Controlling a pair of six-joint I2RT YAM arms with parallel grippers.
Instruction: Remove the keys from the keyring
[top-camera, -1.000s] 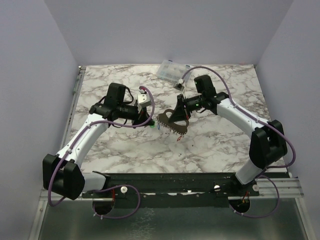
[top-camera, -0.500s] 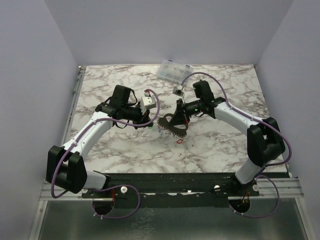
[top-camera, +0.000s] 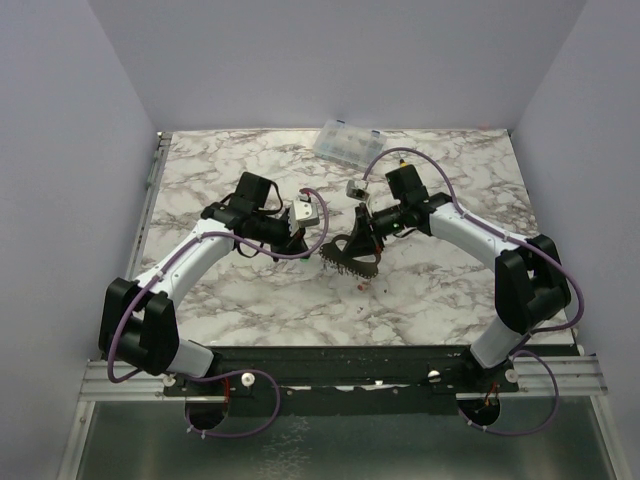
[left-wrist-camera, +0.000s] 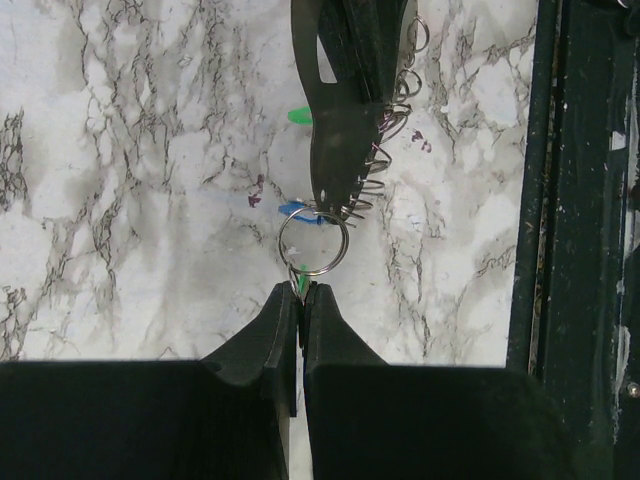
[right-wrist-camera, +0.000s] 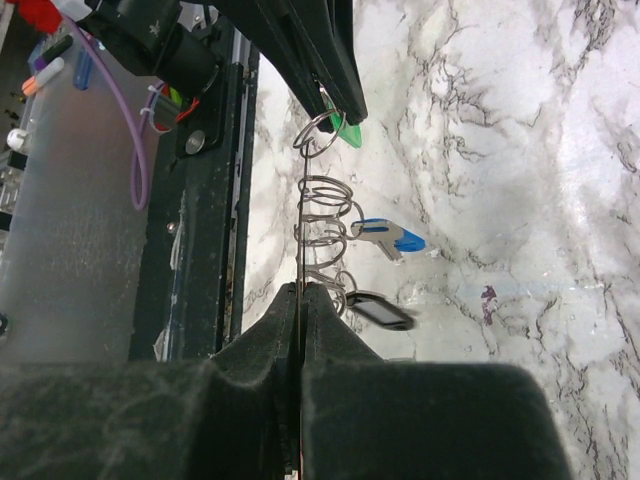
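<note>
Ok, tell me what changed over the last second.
The left gripper moved down, and so did the right gripper. Nothing was taken or let go: left stays shut on a small split ring, right on the keyring. The clear box did not move.

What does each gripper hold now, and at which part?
The left gripper pinches a small split ring at its near edge. The right gripper pinches the keyring on its straight side.

blue key (right-wrist-camera: 390, 236), green key (right-wrist-camera: 347, 131), marbled table (right-wrist-camera: 520, 140)
</note>
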